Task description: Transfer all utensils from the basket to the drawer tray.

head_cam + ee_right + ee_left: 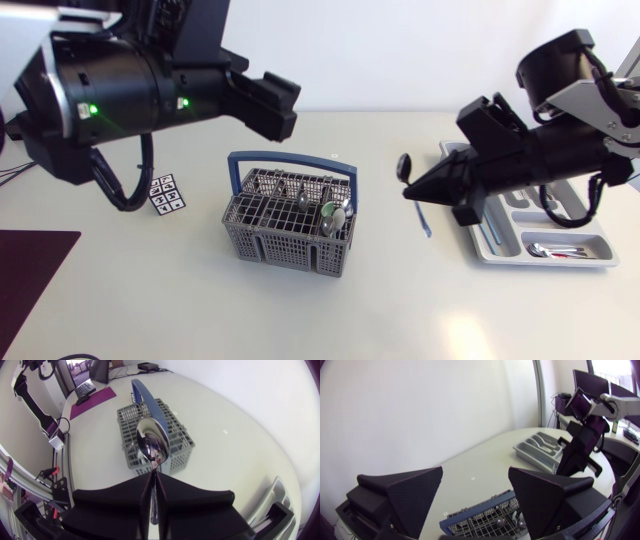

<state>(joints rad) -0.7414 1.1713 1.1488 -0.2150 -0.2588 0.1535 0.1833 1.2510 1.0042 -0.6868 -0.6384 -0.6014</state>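
**While the spoon hangs between basket and tray, the grip looks thin**

Because the right gripper [412, 190] pinches the spoon [404, 167] only at its fingertips, just below the bowl, the blue handle dangling underneath could swing or slip out. The spoon hangs right of the basket [280, 250] and left of the drawer tray [500, 237], whose left rim might snag the handle. The left gripper [475, 474], wide open and empty, hovers high above the left part of the basket.
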